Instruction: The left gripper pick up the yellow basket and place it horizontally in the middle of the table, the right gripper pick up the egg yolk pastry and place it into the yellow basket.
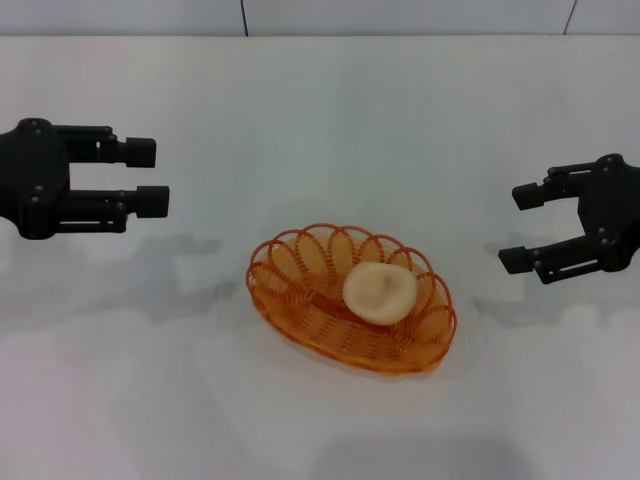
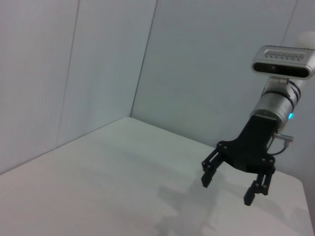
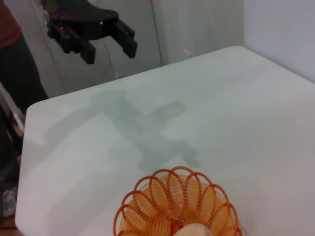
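Note:
The basket (image 1: 350,297), an orange wire oval with a looped rim, lies in the middle of the white table (image 1: 320,120). The egg yolk pastry (image 1: 380,292), a round pale bun, rests inside it toward its right end. My left gripper (image 1: 148,177) hovers open at the left, well clear of the basket. At the right my right gripper (image 1: 520,227) hangs open, also apart from the basket. The right wrist view shows the basket's rim (image 3: 177,201), the top of the pastry (image 3: 195,231) and the left gripper (image 3: 108,42) far off. In the left wrist view the right gripper (image 2: 229,189) is open.
Grey wall panels stand behind the table's far edge (image 1: 320,36). A person in dark clothes (image 3: 15,98) stands past the table's end in the right wrist view. Both arms cast soft shadows on the table (image 3: 138,128).

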You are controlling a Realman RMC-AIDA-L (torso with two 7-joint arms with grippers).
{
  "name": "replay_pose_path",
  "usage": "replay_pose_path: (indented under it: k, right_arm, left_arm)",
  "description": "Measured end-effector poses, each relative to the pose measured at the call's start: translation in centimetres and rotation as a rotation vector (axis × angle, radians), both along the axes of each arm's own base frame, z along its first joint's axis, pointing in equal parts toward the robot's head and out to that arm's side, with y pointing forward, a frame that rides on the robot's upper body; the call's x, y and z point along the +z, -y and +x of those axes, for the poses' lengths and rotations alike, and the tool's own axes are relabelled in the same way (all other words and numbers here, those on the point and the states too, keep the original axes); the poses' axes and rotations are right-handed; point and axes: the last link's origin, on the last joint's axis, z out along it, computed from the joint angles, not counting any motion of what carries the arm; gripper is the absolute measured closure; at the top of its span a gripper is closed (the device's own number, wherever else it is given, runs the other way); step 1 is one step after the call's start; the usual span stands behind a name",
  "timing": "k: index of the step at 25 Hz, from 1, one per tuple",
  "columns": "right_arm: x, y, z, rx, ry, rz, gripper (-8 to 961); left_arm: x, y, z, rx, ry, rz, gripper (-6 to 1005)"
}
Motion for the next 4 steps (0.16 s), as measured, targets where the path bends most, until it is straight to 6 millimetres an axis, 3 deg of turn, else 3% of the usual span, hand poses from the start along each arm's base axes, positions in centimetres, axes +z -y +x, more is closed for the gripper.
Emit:
replay_pose_path:
  k: [4]
  right_arm:
    - [-0.07, -0.08, 0.0, -0.001, -0.003, 0.003, 140]
  left_arm:
    - [-0.11, 0.03, 0.09, -0.004, 0.003, -0.004, 350]
